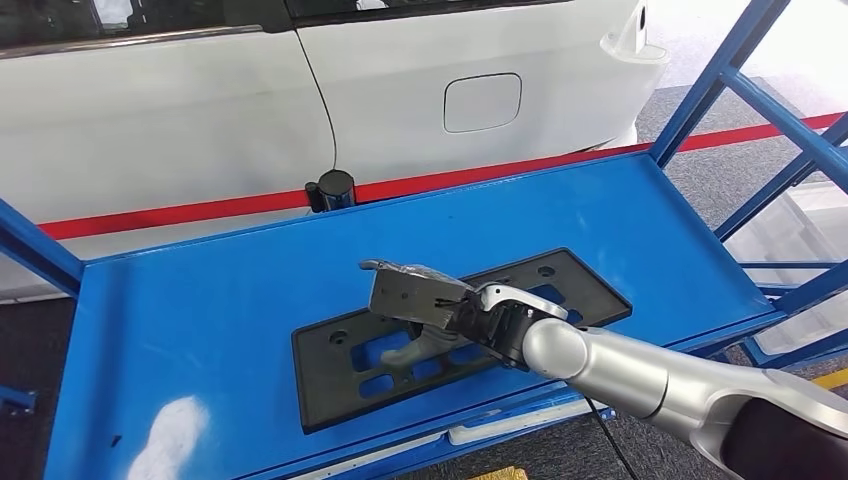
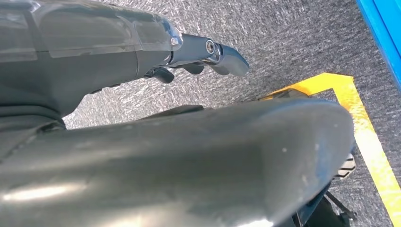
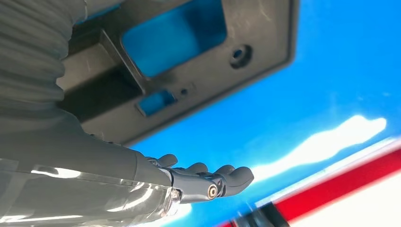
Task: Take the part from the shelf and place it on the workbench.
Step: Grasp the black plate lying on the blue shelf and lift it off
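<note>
Overhead, the head view shows the right arm entering from the lower right and reaching diagonally across the blue shelf. The right hand hovers palm-down over the part, a flat black rectangular plate with cut-outs and screw holes, lying flat near the shelf's front edge. The fingers reach past the plate's rear edge, over bare blue shelf; nothing is held. One curved digit dips toward a cut-out; contact cannot be confirmed. The part's long side runs slightly askew to the shelf front, with bare blue surface to its left and behind it. Blue uprights stand at the right end, and a white car body with a red stripe lies beyond the rear edge. A small black cylinder stands at that rear edge.

In the left wrist view, the left hand hangs beside the robot over grey carpet; its fingers look loosely curled with nothing in them, though how far closed I cannot tell. A yellow floor marking and a blue frame edge are near.

In the right wrist view, the right hand's fingertips are bent and close together, clear of the part, which sits just beside them. The part's moulded rim meets open blue shelf surface.
</note>
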